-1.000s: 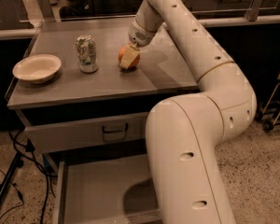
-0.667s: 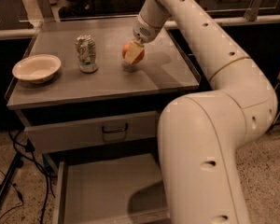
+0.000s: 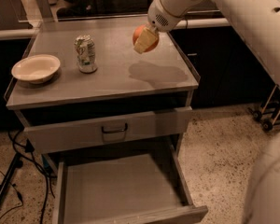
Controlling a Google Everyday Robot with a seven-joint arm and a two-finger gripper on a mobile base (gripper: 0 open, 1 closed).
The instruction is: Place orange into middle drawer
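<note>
1. Now that the orange (image 3: 151, 42) is up off the countertop (image 3: 107, 85), the pick part looks done. A second ago it was sitting on the surface, right of the drinks can (image 3: 85, 54).
2. The gripper (image 3: 143, 43) hangs over the counter's right rear area, fingers clamped around the fruit, with one cream pad across its front. A shadow sits on the top below it, so there's clear air underneath.
3. The middle drawer (image 3: 121, 190) is pulled out wide at the bottom, with a bare grey floor and nothing in it.
4. What's left, by my read: carry the orange forward past the counter edge and the closed drawer front (image 3: 65, 134) above, then down into the tray. The cream bowl (image 3: 36, 68) is well out of the way.
</note>
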